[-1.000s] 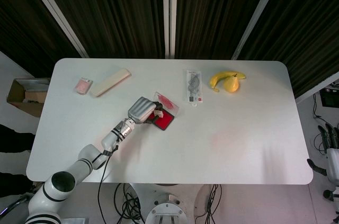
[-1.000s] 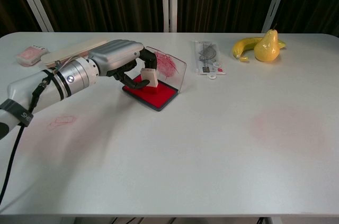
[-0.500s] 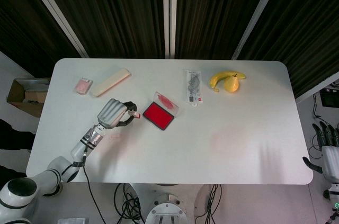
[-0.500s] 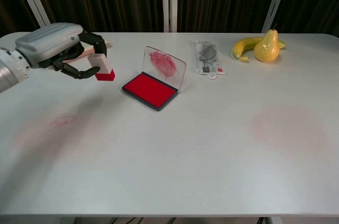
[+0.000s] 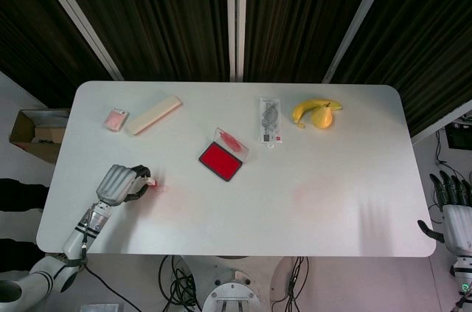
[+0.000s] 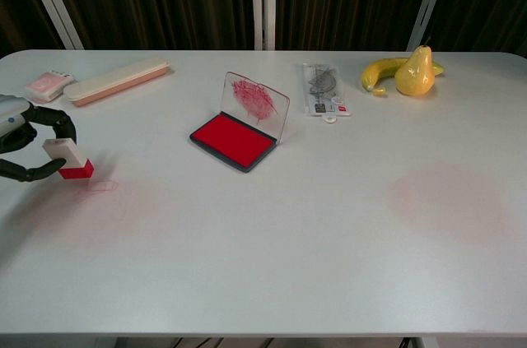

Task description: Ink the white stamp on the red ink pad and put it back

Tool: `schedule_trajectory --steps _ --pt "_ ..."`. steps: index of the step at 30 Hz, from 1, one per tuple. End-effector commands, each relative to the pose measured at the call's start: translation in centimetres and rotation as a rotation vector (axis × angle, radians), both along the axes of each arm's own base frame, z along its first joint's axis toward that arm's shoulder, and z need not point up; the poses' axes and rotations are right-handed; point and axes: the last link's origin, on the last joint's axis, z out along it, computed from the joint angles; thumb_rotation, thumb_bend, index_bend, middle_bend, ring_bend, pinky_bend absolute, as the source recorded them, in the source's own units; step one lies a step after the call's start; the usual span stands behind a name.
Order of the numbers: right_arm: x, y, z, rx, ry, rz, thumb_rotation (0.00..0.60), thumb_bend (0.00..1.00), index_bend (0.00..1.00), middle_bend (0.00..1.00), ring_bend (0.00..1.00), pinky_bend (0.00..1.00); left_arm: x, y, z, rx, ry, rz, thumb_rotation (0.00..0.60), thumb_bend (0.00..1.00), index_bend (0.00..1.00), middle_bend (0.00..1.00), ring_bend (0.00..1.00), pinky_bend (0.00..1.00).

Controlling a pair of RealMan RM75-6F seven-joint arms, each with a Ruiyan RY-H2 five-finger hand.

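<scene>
My left hand (image 5: 119, 184) (image 6: 18, 144) sits at the table's front left and pinches the white stamp (image 6: 67, 157) (image 5: 147, 181), whose red inked face points toward the table. The stamp hovers just beside a faint red mark (image 6: 100, 187) on the tabletop. The red ink pad (image 5: 220, 160) (image 6: 233, 140) lies open near the table's middle, its clear lid (image 6: 255, 104) standing up behind it, well to the right of the hand. My right hand (image 5: 451, 214) hangs off the table's right edge with fingers apart, holding nothing.
A long beige case (image 5: 153, 114) and a small pink packet (image 5: 116, 119) lie at the back left. A clear packaged item (image 5: 269, 121) sits behind the pad, with a banana (image 5: 313, 108) and a pear (image 5: 322, 116) at the back right. A cardboard box (image 5: 37, 133) stands off the left edge.
My left hand has carried the stamp off the ink pad, leftward and toward the front edge, down close to the table. The right hand has barely moved.
</scene>
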Motion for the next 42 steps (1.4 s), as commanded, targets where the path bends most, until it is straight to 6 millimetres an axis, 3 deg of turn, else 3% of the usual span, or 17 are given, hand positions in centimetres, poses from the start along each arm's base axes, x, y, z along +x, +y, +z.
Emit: schedule_trajectory --steps 1,10,22,26,33,38,42 --pt "0.0 0.0 0.1 -0.002 0.003 -0.002 0.6 0.08 0.0 0.0 0.0 0.0 0.1 -0.1 -0.5 -0.005 0.005 -0.006 0.6 0.49 0.63 0.6 0.93 0.98" --pt "-0.1 -0.2 0.1 -0.004 -0.01 -0.001 0.6 0.07 0.0 0.0 0.0 0.0 -0.2 0.0 -0.8 -0.011 0.015 -0.016 0.6 0.49 0.59 0.58 0.92 0.97" --pt "-0.3 -0.2 0.0 -0.012 -0.004 -0.006 0.6 0.11 0.0 0.0 0.0 0.0 0.1 0.0 -0.8 -0.021 0.019 -0.042 0.6 0.48 0.46 0.47 0.91 0.96" --pt "-0.4 -0.2 0.0 -0.012 -0.005 -0.008 0.6 0.11 0.0 0.0 0.0 0.0 0.0 -0.2 -0.8 -0.034 0.017 -0.047 0.6 0.42 0.36 0.42 0.91 0.95" --pt "-0.6 -0.2 0.0 -0.012 -0.007 -0.009 0.6 0.11 0.0 0.0 0.0 0.0 -0.2 -0.3 -0.4 -0.033 0.027 -0.048 0.6 0.37 0.32 0.37 0.9 0.95" --pt "-0.6 -0.1 0.3 -0.025 -0.006 -0.007 0.6 0.11 0.0 0.0 0.0 0.0 -0.3 -0.5 0.6 -0.009 0.041 -0.061 0.6 0.37 0.28 0.33 0.89 0.94" --pt "-0.3 0.1 0.8 -0.039 -0.003 0.01 0.6 0.11 0.0 0.0 0.0 0.0 -0.9 -1.1 3.5 0.094 0.029 -0.033 0.6 0.32 0.27 0.33 0.86 0.92"
